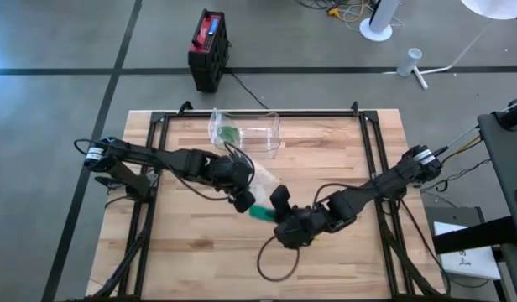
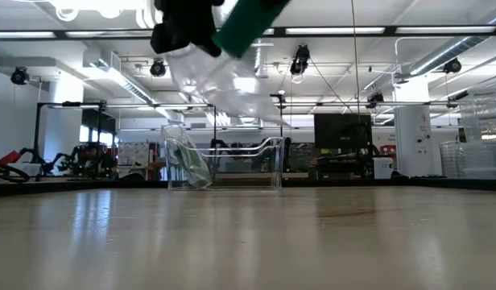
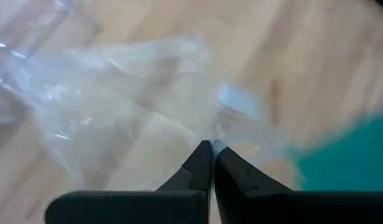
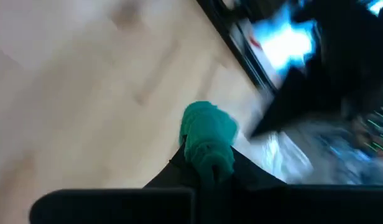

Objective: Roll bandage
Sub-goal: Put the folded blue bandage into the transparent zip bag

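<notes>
left hand (image 3: 211, 149) pinches plastic wrapper (image 3: 117, 93); right hand (image 4: 207, 163) clamps green bandage (image 4: 207, 140).

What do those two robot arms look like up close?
Both arms are dark, nearly black, built of jointed segments. The left arm and right arm each carry loose black cables looping alongside. Each ends in two slim, dark, tapered fingers, mounted on a flat black bar.

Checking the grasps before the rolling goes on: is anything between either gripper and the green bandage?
Nothing visible. The right gripper is shut on the green bandage; the left gripper pinches its clear plastic wrapper, both above the table.
</notes>
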